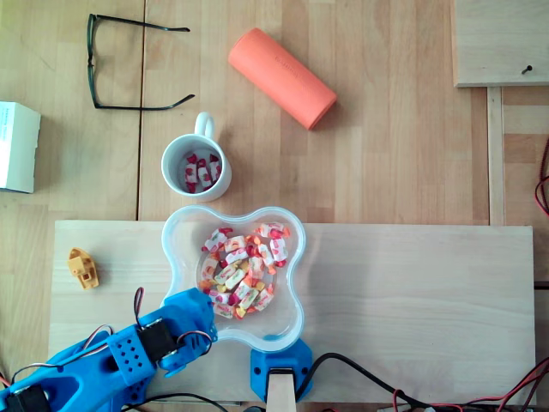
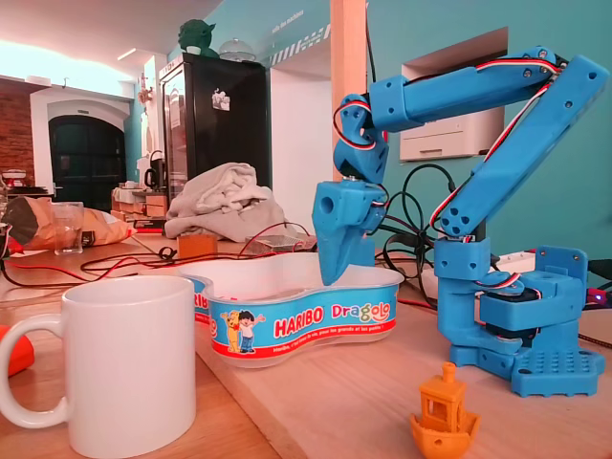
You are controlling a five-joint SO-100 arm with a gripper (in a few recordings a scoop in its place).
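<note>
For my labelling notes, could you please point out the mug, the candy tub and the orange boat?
mug [image 2: 129,368], fixed view, on its white side wall.
candy tub [image 2: 306,327], fixed view, on its printed side wall.
orange boat [image 1: 83,267], overhead view, on its deck.

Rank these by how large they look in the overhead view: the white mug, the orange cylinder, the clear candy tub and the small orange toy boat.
1. clear candy tub
2. orange cylinder
3. white mug, somewhat smaller than the cylinder
4. orange toy boat, clearly the smallest
</note>
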